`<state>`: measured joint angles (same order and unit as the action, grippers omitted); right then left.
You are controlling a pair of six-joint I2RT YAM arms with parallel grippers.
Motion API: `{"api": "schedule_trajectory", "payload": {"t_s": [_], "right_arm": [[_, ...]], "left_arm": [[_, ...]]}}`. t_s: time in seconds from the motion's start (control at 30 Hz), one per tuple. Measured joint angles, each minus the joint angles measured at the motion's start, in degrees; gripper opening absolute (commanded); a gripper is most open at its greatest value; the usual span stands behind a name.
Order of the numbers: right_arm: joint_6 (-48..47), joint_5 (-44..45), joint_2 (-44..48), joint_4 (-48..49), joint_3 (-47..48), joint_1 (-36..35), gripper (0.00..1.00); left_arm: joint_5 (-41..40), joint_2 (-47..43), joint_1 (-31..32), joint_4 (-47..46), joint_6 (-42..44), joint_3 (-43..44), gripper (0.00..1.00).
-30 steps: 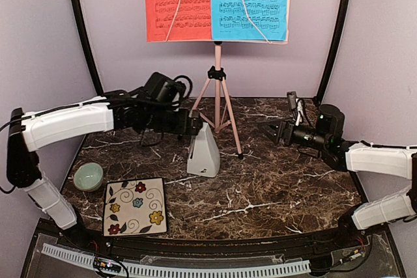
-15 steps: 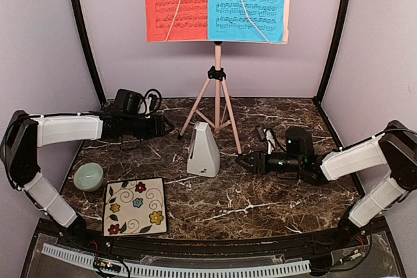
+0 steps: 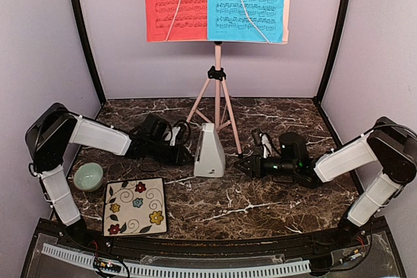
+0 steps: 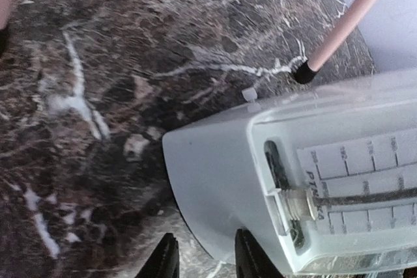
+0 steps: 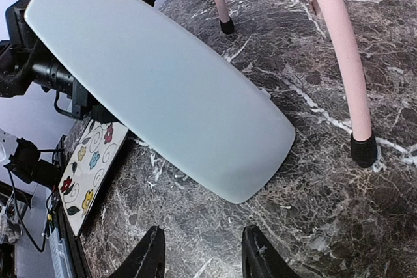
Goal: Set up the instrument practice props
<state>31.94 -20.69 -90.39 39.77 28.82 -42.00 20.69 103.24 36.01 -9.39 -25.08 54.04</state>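
White metronome (image 3: 209,151) upright nr pink stand (image 3: 217,79)

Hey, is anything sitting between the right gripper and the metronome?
Nothing visible. Only bare marble table lies between the right gripper and the white metronome; the pink stand leg is off to one side.

- We see a small pale green bowl (image 3: 88,176) near the left edge of the dark marbled counter (image 3: 260,206).
- Just beside it, we find a square floral tile (image 3: 135,206) lying flat.
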Motion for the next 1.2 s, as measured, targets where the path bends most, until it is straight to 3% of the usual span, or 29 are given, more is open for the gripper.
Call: {"api": "schedule_trajectory", "payload": {"t_s": [0.33, 0.53, 0.67, 0.9, 1.2], "right_arm": [[-1.90, 2.47, 1.70, -6.56, -0.26, 3.61, 0.34], [-2.54, 3.15, 3.32, -7.85, -1.20, 4.24, 0.25], [-1.79, 3.67, 2.82, -7.67, -1.49, 3.93, 0.22], [0.33, 4.39, -2.56, -5.60, -0.85, 1.86, 0.15], [1.88, 5.38, -8.90, -4.02, 1.81, 1.49, 0.14]], "left_arm": [[2.23, 0.24, 10.14, -4.24, 0.83, -0.85, 0.29], [1.57, -2.16, 2.10, -3.63, 1.75, -1.64, 0.23], [-0.13, -0.94, -2.95, -0.70, 3.98, 2.80, 0.20], [2.40, 8.52, -2.40, -1.09, 6.25, 15.17, 0.16], [6.21, 11.41, 1.25, -2.01, 7.78, 14.69, 0.15]]}}
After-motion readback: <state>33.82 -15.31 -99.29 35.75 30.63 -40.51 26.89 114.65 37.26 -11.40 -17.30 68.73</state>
